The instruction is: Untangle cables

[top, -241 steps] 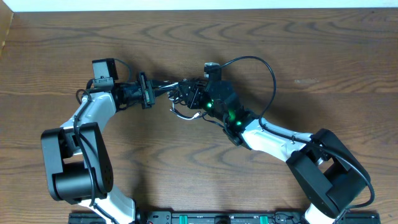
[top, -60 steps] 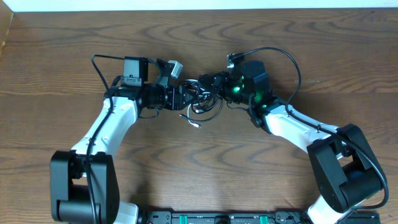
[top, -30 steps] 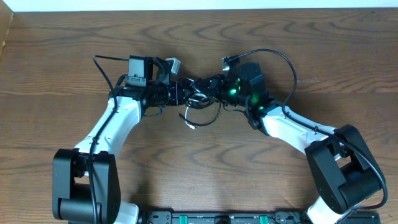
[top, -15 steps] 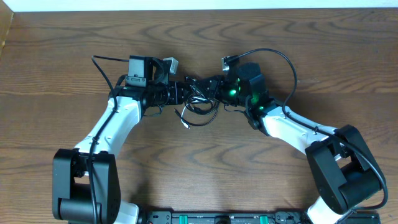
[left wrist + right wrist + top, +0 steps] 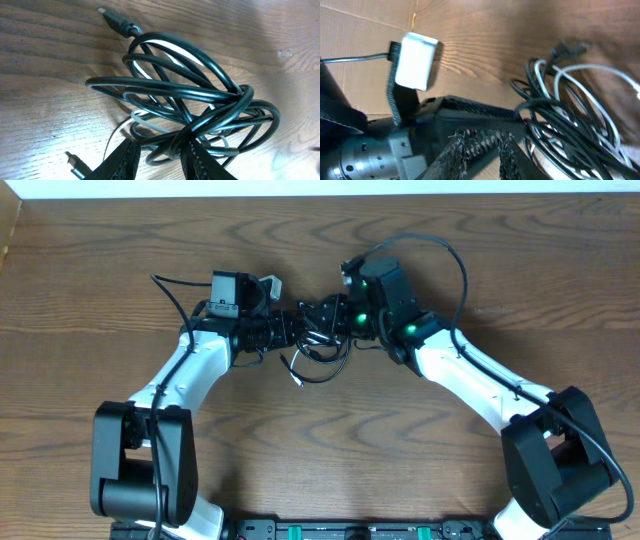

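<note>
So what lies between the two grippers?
The tangled black cable and white cable, bunched between left gripper and right gripper, in the overhead view.

The desk is dark brown, streaked with a wavy, lighter wood grain. The black cable has a glossy sheen. The white cable goes pale grey in shadow. The left arm and right arm are white with black joints. Green lights glow on the right one.
</note>
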